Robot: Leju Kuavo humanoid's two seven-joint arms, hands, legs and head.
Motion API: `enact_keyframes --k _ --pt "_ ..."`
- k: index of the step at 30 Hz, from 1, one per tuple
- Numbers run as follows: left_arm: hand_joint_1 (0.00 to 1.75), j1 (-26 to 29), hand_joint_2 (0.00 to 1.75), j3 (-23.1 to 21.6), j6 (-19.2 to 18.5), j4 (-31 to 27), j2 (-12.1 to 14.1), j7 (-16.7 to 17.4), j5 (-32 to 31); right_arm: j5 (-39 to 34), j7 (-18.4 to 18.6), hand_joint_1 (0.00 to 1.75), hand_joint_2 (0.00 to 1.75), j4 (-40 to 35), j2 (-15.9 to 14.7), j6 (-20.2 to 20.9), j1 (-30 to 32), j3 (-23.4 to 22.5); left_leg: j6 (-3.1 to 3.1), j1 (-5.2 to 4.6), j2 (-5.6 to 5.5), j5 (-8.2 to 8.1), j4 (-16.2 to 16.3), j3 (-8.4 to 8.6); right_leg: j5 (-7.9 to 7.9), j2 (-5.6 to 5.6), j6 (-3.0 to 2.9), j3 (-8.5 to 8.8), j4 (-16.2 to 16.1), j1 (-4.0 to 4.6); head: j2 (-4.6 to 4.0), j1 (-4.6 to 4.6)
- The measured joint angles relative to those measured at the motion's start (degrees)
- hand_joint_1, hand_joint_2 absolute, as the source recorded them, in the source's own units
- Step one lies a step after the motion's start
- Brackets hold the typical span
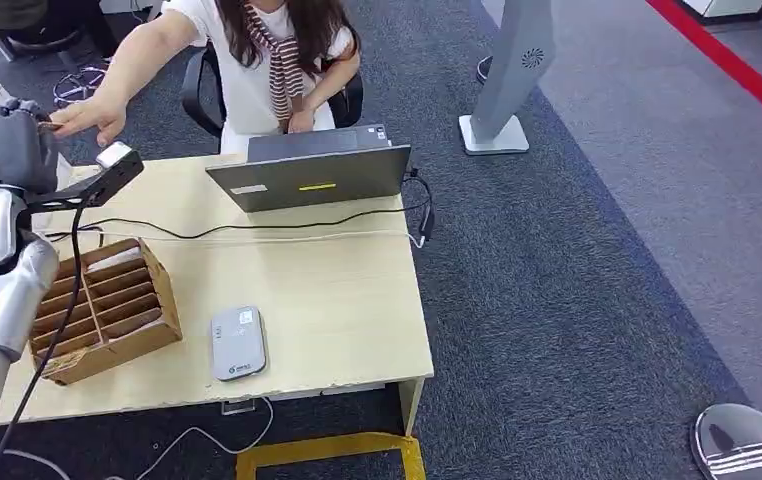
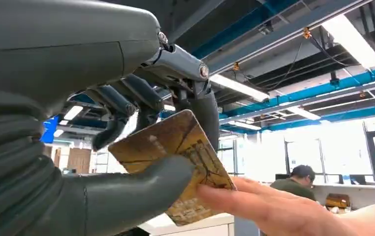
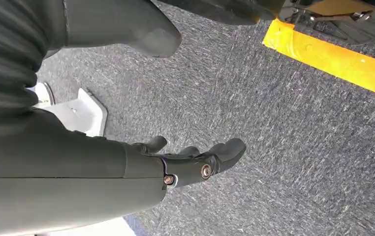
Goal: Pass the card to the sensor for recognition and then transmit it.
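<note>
Between my left hand's (image 2: 126,147) thumb and fingers I pinch the card (image 2: 175,157), a person's fingers (image 2: 254,201) hiding its corner.

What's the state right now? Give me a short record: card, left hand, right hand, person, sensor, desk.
card: gold card, pinched by the left hand's thumb and fingers
left hand: raised at the desk's far left corner, holds the card
right hand: hangs over grey carpet, holds nothing
person: a hand touches the card's lower edge
sensor: grey reader lies flat near the desk's front edge
desk: carries laptop and cardboard organizer
</note>
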Motion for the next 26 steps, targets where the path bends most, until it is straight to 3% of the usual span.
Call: enact_keyframes --k 4,6,9,12,16,18,21,23,26 --pt "0.0 2.9 1.75 0.1 2.0 -4.7 0.0 -4.6 5.1 -1.1 0.0 0.0 1.75 0.0 0.0 -0.1 0.1 0.0 0.0 0.0 -0.01 0.0 0.0 -0.01 0.0 0.0 0.0 0.04 0.0 -0.01 0.0 -0.02" --pt "0.0 7.5 1.75 0.3 1.6 -11.6 0.6 -6.8 10.3 -1.8 0.0 0.0 1.75 0.0 0.0 -0.4 0.1 -0.1 0.0 -0.02 0.04 -0.01 0.0 -0.02 0.0 0.04 0.0 0.06 0.0 -0.02 0.0 0.04" --pt "0.0 20.0 1.75 2.9 1.3 -28.3 4.0 -10.1 22.4 -3.2 -0.3 0.0 1.75 0.0 0.1 -1.7 0.4 -0.6 -0.05 -0.04 0.7 -0.29 -0.1 0.24 -0.04 0.76 -0.02 0.09 0.1 -0.09 0.0 0.0" --pt "0.0 35.4 1.75 9.9 1.5 -44.8 7.8 -15.6 35.5 -4.7 -1.6 0.0 1.75 0.0 0.2 -2.8 1.0 -1.6 -0.14 -0.02 1.08 -0.47 -0.2 0.38 -0.21 1.08 -0.1 0.03 0.1 -0.07 0.0 0.07" --pt "0.0 50.1 1.75 24.2 -1.2 -58.0 9.2 -24.5 46.9 -5.3 -2.5 0.0 1.75 0.1 0.3 -3.2 1.2 -2.5 -0.12 0.06 0.81 -0.51 -0.2 0.31 -0.42 0.84 -0.18 -0.06 0.0 0.0 0.0 -0.04" --pt "0.0 53.2 1.75 29.4 -3.0 -61.1 9.4 -25.8 46.8 -5.5 -2.9 0.0 1.75 0.1 0.3 -3.2 1.2 -2.8 -0.12 0.07 0.36 -0.5 -0.2 0.24 -0.52 0.43 -0.12 0.02 0.0 0.02 0.0 -0.06" --pt "0.0 55.5 1.75 33.7 -3.8 -64.2 9.4 -26.6 48.4 -6.1 -3.5 0.0 1.75 0.1 0.3 -3.2 0.8 -3.2 -0.08 0.06 0.12 -0.45 -0.2 0.2 -0.51 0.12 -0.12 0.16 0.0 0.02 0.0 -0.05" --pt "0.0 57.3 1.75 36.4 -5.4 -65.9 9.0 -27.9 56.5 -6.7 -3.6 0.0 1.75 0.1 0.3 -3.2 0.7 -3.6 -0.08 0.05 0.15 -0.45 -0.2 0.19 -0.49 0.14 -0.12 0.23 0.0 0.01 0.0 -0.02" --pt "0.0 59.6 1.75 44.2 -12.0 -66.6 7.4 -29.2 80.4 -7.4 -3.2 0.0 1.75 0.1 0.3 -3.5 0.8 -4.4 -0.08 0.03 0.21 -0.46 -0.2 0.3 -0.49 0.2 -0.12 0.29 0.0 0.01 0.0 0.04"
